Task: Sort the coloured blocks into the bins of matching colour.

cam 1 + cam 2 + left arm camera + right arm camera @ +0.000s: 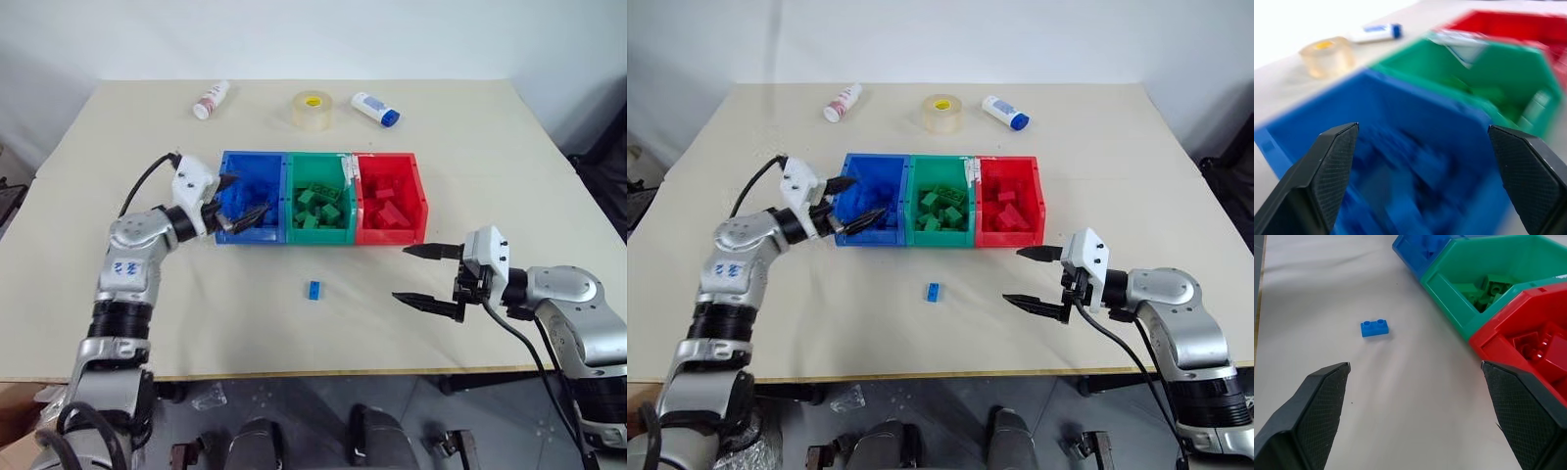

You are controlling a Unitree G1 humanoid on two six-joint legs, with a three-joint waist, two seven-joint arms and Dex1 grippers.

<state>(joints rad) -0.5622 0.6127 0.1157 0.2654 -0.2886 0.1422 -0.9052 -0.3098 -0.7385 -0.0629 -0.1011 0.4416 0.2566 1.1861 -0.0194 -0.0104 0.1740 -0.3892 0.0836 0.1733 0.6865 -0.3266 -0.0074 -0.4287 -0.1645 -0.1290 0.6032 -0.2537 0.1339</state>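
Table (490, 147): a flat, smooth, pale board with straight edges.
Bins: three shiny plastic boxes with open tops, joined side by side in a row near the middle of the table.
Blue bin (253, 186): the one toward 9 o'clock in the row. Blue bricks lie inside in a lumpy pile.
Green bin (318, 201): the middle one. Bumpy green bricks (315, 208) sit inside. A strip of clear shiny stuff hangs on its wall next to the red bin.
Red bin (390, 201): the one toward 3 o'clock. Red bricks (390, 211) lie inside, some tipped over.
Loose blue brick (1375, 328): a small hard block with two round studs on top. It lies alone on the bare table at 6 o'clock from the green bin, well apart from the bins.
Left gripper (235, 201): two black pointed fingers with a rough dotted face, spread wide over the blue bin, holding nothing.
Right gripper (428, 275): the same black fingers, spread wide and holding nothing. It hangs over the table at 3 o'clock from the loose blue brick, near the red bin's front corner.
Tape roll (313, 110): a fat see-through ring at 12 o'clock from the green bin.
White bottles: two small round tubes lying on their sides, one with a red label (211, 99) at 9 o'clock from the tape, one with a blue cap (376, 109) at 3 o'clock from it.
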